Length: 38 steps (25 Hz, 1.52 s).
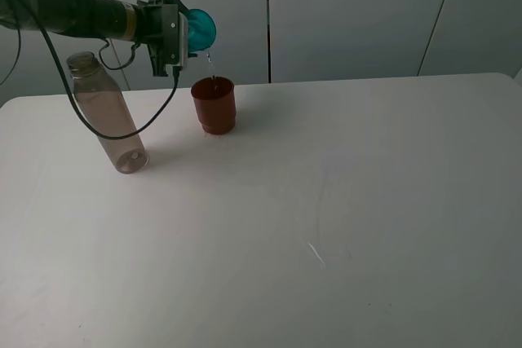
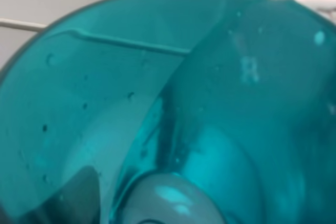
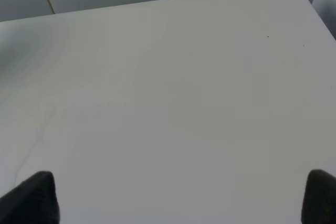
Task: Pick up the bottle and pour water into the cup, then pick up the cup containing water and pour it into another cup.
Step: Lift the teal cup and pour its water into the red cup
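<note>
My left gripper (image 1: pixel 181 37) is shut on the teal-blue cup (image 1: pixel 201 28), held tipped on its side above and just left of the red-brown cup (image 1: pixel 214 105). A thin trickle of water falls from its rim toward the red-brown cup, which stands upright at the table's back. The teal cup (image 2: pixel 173 108) fills the left wrist view. The capless brownish bottle (image 1: pixel 106 112) stands on the table to the left. My right gripper (image 3: pixel 178 195) is open over bare table, with only its dark fingertips (image 3: pixel 37 192) showing. It is not in the exterior view.
The white table (image 1: pixel 342 201) ends at a back edge just behind the red-brown cup. A black cable (image 1: pixel 122 124) hangs from the left arm in front of the bottle. A small streak (image 1: pixel 316 254) marks the table near the middle.
</note>
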Tool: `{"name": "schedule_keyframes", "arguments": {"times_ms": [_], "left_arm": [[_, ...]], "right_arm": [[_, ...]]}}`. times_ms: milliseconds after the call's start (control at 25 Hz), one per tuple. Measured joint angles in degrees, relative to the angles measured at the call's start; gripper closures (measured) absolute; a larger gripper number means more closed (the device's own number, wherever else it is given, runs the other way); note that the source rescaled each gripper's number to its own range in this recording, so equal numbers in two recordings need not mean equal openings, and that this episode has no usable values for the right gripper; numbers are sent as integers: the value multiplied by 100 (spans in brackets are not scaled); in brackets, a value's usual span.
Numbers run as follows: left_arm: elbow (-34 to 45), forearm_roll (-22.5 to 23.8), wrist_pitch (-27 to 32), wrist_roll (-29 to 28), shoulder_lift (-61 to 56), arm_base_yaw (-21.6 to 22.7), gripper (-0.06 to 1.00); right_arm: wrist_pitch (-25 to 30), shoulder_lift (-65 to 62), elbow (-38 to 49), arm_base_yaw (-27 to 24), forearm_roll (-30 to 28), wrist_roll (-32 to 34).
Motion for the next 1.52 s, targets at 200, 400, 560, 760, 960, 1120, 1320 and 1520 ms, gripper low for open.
{"name": "schedule_keyframes", "arguments": {"times_ms": [200, 400, 560, 760, 960, 1120, 1320, 1520], "left_arm": [[0, -11, 120, 25, 0, -48, 80], [0, -21, 148, 48, 0, -48, 80], [0, -21, 238, 134, 0, -48, 80], [0, -21, 227, 146, 0, -48, 80], [0, -21, 68, 146, 0, -48, 80], [0, -21, 28, 146, 0, -48, 80], [0, -21, 20, 172, 0, -48, 80], [0, -21, 20, 267, 0, -48, 80]], "right_arm": [[0, 0, 0, 0, 0, 0], [0, 0, 0, 0, 0, 0], [0, 0, 0, 0, 0, 0], [0, 0, 0, 0, 0, 0], [0, 0, 0, 0, 0, 0], [0, 0, 0, 0, 0, 0], [0, 0, 0, 0, 0, 0], [0, 0, 0, 0, 0, 0]]}}
